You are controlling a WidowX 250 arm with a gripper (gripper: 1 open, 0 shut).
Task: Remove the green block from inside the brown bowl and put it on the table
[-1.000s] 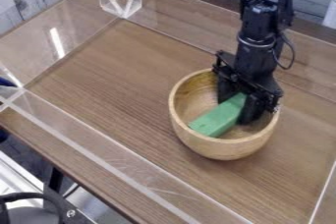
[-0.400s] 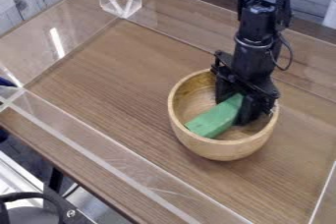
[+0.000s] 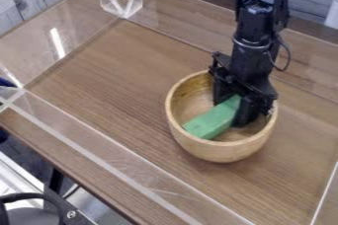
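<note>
The brown bowl stands on the table right of centre. Inside it the green block lies tilted, its lower end on the bowl's floor and its upper end raised toward the far right wall. My black gripper reaches straight down into the bowl's right side. Its fingers stand on either side of the block's upper end and look shut on it. The fingertips are partly hidden by the block and the bowl's rim.
Clear acrylic walls edge the table along the front left and the back. A clear V-shaped bracket sits at the back left corner. Bare wood lies left of the bowl.
The gripper has shifted slightly left with the block's upper end. The bowl has slid a little to the left with it.
</note>
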